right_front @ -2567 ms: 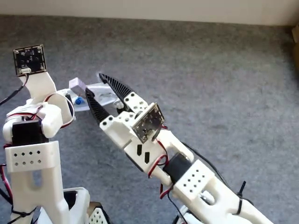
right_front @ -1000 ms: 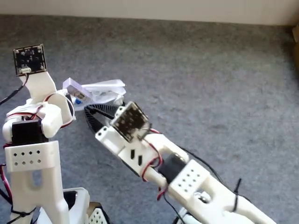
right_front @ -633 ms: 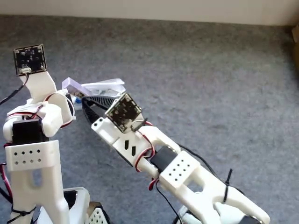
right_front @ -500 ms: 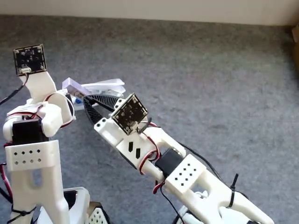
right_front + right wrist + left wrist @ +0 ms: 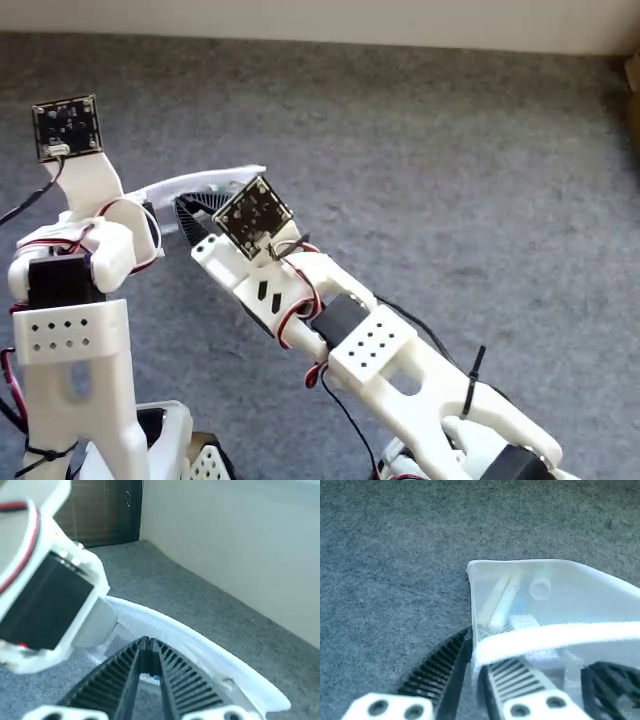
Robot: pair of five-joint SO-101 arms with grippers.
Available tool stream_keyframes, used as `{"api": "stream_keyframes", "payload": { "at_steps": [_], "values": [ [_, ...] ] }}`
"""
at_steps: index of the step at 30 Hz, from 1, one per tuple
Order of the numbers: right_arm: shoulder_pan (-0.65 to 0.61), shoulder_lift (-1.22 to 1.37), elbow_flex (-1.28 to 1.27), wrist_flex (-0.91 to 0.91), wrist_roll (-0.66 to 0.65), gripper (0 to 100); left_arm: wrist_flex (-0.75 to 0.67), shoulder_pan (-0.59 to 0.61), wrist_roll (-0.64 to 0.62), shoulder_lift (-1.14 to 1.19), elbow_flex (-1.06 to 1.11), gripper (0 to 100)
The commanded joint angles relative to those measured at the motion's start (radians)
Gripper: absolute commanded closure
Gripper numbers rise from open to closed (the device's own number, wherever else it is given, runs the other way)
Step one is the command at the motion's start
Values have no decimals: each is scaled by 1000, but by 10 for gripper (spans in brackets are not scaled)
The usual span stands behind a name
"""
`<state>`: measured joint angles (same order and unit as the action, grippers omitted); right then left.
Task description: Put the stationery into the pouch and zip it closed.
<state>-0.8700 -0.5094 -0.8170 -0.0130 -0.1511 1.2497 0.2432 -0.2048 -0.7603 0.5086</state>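
Swung up and to the left across the high view since half a second ago: right gripper (image 5: 190,207), now upper left of centre, wrist board (image 5: 250,213) riding higher than before. Gone, too, from spread wide over the pouch (image 5: 205,183) some two and a half seconds back to pressed shut. Also changed in that span: pouch, then showing a lilac piece and a blue one at its mouth, now seen as one white arc of zip band (image 5: 230,177), stretched from beside the left arm (image 5: 80,260) toward frame centre, over the grey floor (image 5: 450,150).

In the right wrist view, right gripper (image 5: 146,641) with both black toothed fingers (image 5: 177,685) laid together, tips meeting close against the curved zip band (image 5: 200,645). Impossible to tell of anything pinched at the tips. Left arm (image 5: 45,595) close alongside, touching or nearly touching the band.

In the left wrist view, left gripper (image 5: 476,651) narrowed onto the end of the pouch (image 5: 555,600): one finger (image 5: 437,672) outside the end seam, the other under the mesh, seam caught between. Through the mesh: two pale pens (image 5: 501,602) side by side, a small round cap (image 5: 540,587) just beside them. Zip band (image 5: 560,635) running across the nearer side of the pouch. Black fingers of the right gripper (image 5: 612,680) near that band, farther along it.
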Motion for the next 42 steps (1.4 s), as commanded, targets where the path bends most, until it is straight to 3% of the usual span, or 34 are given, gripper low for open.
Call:
{"api": "stream_keyframes", "payload": {
  "at_steps": [1,4,14,22,31,42],
  "values": [
    [18,-61,38,-2,-11,994,-9,-10,-5,-2,-21,993],
    [18,-134,24,27,-11,994,-9,-10,-5,-2,-21,993],
    [48,-475,7,435,-11,994,-17,-24,44,-8,-47,990],
    [145,-518,1,458,-11,994,-15,-254,163,-2,-93,992],
    [214,-519,7,498,-11,994,2,-160,192,-1,-222,992],
    [302,-619,81,1010,-11,994,141,-159,198,1,-321,993]
  ]
}}
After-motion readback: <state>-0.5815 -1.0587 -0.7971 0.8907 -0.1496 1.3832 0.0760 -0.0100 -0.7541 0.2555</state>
